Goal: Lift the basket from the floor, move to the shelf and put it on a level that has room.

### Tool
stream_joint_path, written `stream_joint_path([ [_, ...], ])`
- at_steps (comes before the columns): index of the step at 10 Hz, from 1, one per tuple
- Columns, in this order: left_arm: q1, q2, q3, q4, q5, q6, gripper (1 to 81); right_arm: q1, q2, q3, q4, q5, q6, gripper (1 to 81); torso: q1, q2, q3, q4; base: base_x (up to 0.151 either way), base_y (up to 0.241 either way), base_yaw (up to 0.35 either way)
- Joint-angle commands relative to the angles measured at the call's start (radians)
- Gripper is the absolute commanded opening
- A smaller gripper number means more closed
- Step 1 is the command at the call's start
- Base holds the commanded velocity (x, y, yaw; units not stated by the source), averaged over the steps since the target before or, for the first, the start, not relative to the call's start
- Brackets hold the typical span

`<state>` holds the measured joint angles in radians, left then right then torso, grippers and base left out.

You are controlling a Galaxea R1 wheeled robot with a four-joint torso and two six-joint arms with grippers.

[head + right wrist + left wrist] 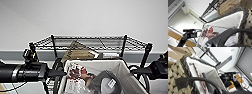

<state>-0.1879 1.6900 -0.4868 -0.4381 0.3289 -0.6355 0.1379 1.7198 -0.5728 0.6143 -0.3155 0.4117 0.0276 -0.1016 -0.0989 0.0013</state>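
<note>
Head view: basket (96,72) hangs between both arms' jaws.

top tier (90,42) bare wire grid, open above to wall | four post tips stick up at corners | cardboard box (77,53) on tier below, close under top | basket (100,67) in front of rack, arms flank both sides

Head camera high, facing the shelf (90,41); wrist cameras low, upward (close), all sharing the basket (120,65).
</note>
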Motion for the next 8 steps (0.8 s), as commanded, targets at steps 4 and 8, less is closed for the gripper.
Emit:
stream_joint_path([
  [4, -0.337, -0.044, -0.101, -0.137, 0.036, -0.055, 1.0, 0.301, -0.009, -0.085, 0.024, -0.068, 0.107, 1.0, 0.0, 0.0, 0.0, 0.0, 0.0, 0.0, 0.0],
  [8, -0.471, -0.038, -0.174, -0.229, 0.117, -0.055, 1.0, 0.444, 0.0, -0.14, 0.027, -0.148, 0.174, 1.0, 0.0, 0.0, 0.0, 0.0, 0.0, 0.0, 0.0],
])
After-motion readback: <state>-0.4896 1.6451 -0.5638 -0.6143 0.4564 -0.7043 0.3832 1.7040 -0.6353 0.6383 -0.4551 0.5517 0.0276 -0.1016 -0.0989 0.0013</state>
